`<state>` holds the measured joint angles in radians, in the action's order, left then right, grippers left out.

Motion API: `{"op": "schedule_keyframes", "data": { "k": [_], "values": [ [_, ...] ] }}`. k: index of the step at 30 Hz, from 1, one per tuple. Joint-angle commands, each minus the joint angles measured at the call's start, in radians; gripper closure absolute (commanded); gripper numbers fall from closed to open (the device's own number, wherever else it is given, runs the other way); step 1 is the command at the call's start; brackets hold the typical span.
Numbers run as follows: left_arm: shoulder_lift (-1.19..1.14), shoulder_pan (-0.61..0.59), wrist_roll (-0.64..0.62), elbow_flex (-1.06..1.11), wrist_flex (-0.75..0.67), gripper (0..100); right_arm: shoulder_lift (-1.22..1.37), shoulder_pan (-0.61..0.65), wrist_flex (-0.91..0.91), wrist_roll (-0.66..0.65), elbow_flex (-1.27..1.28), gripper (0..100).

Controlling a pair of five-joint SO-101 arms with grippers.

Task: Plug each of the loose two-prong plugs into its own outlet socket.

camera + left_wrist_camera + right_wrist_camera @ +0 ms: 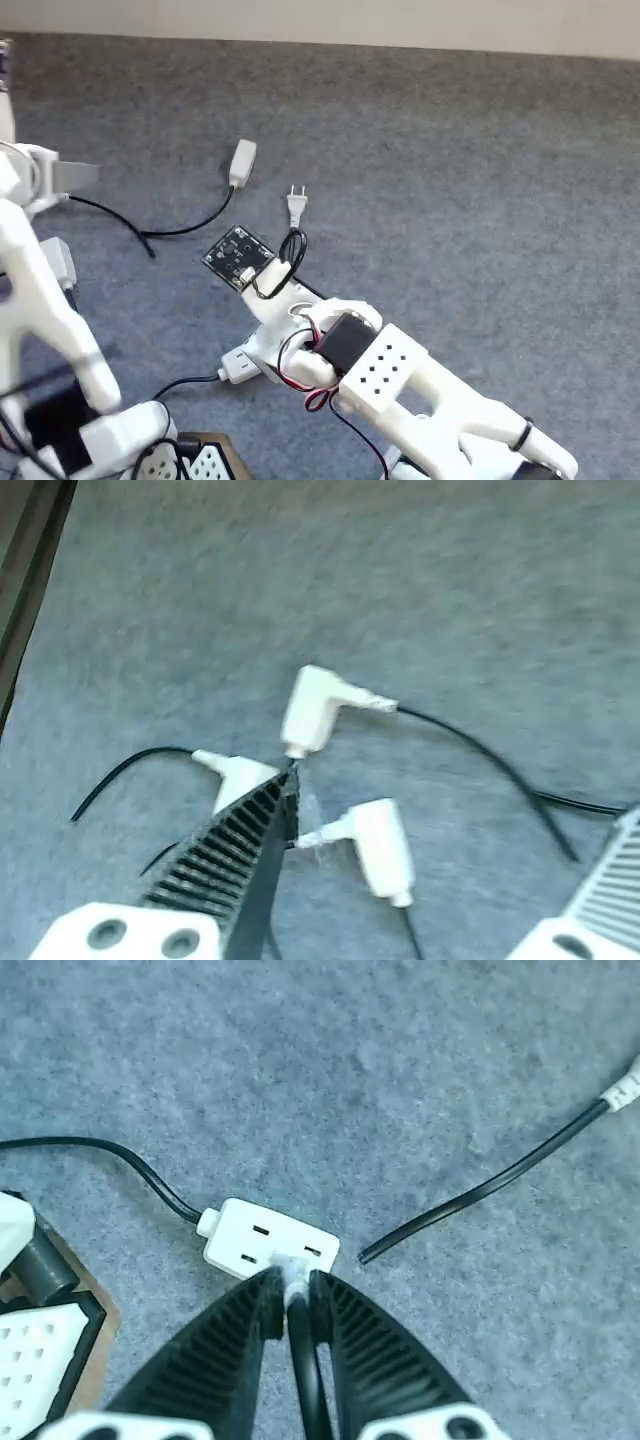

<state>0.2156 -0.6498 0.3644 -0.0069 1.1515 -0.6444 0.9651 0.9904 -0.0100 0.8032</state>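
Note:
My right gripper (pixel 295 1285) is shut on a small white plug (pixel 291 1272) with a black cord running back between the fingers. The plug's tip hangs above the white outlet block (pixel 262 1238). From above, that block (pixel 239 365) lies half under the right arm (pixel 380 375). A loose two-prong plug (pixel 296 204) and a white connector (pixel 242 161) lie farther up the carpet. My left gripper (pixel 460 800) hangs open above three white plug pieces: an angled one (pixel 315 705), one beside the finger (pixel 236 772), and another angled one.
Grey carpet covers the whole work area. A loose black cable end (pixel 480 1195) lies next to the outlet block. A brown board (pixel 205 452) with white arm bases sits at the near edge. Black cords (pixel 185 230) trail across the carpet. The left arm (pixel 40 290) stands at the left.

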Motion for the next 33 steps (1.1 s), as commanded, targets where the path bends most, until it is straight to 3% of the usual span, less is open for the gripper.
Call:
{"op": "schedule_keyframes", "data": {
  "k": [1, 13, 33],
  "values": [
    [-0.091, -0.042, 0.015, -0.119, -0.003, 56, 0.002, 0.012, -0.018, 0.032, -0.056, 99.4],
    [-0.111, -0.042, 0.017, -0.133, -0.003, 56, 0.012, -0.077, -0.082, 0.031, -0.012, 99.4],
    [-0.111, -0.042, 0.017, -0.134, -0.003, 56, 0.068, -0.045, -0.054, 0.032, 0.005, 99.4]
  ]
}}
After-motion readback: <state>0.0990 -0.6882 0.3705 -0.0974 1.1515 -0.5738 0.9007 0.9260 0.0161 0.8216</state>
